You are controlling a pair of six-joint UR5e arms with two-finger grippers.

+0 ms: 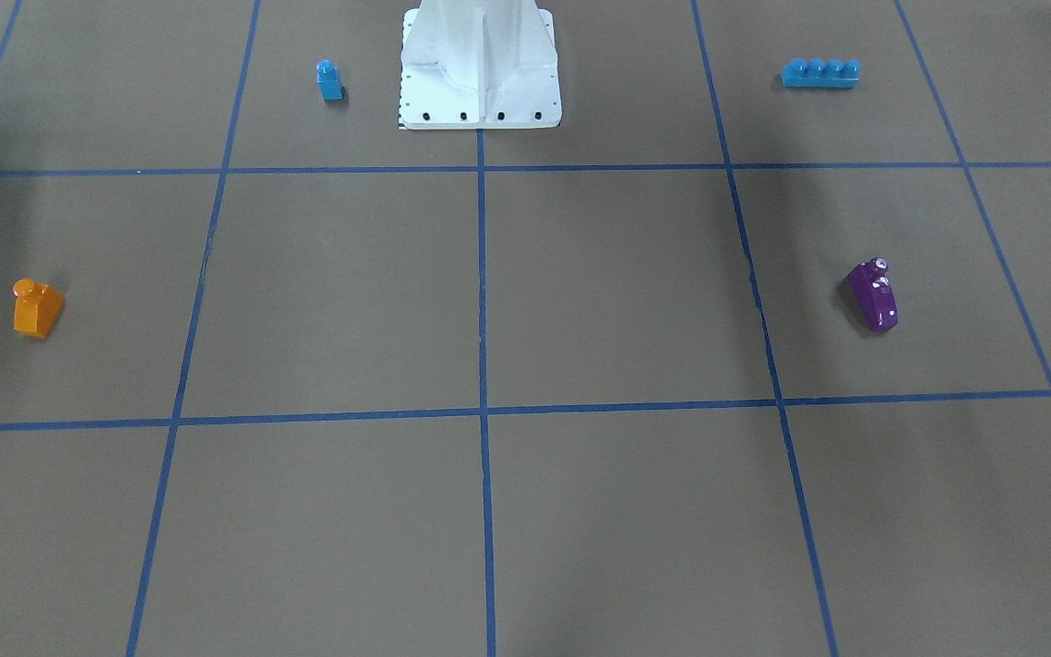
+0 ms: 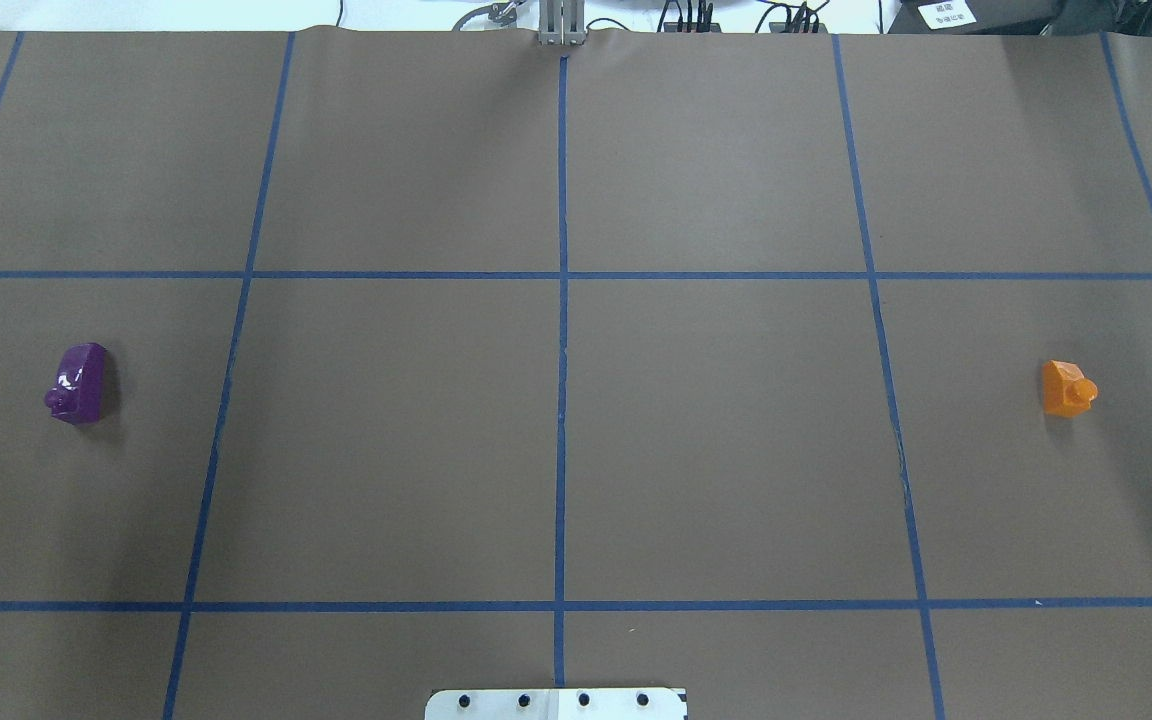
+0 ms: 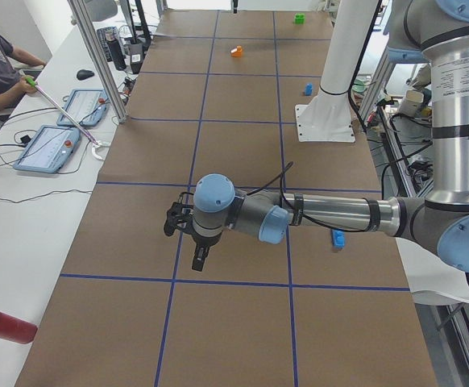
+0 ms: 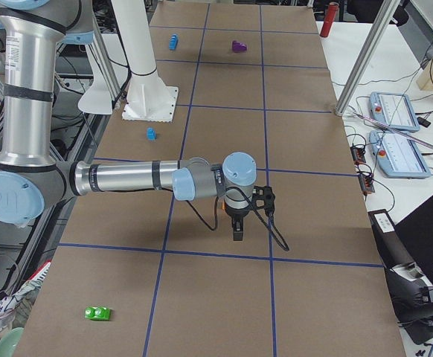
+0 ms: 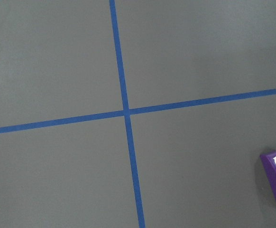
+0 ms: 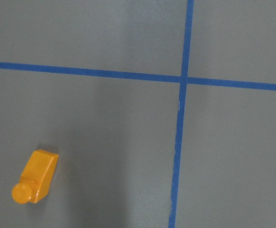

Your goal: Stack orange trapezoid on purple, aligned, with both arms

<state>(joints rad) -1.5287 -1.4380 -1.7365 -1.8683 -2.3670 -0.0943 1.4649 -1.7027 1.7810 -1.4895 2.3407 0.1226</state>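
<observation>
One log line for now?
orange trapezoid: robot's right, untouched | purple: robot's left, untouched | left gripper: above table, state unclear | right gripper: same | stack: not started

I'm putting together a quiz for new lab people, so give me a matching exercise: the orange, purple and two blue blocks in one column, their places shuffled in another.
1. orange block
2. purple block
3. small blue block
4. long blue brick

A. robot's left, in the row by the base
B. robot's right, mid-table
C. robot's right, close to the base
D. robot's left, mid-table

Pairs: 1-B, 2-D, 3-C, 4-A
</observation>
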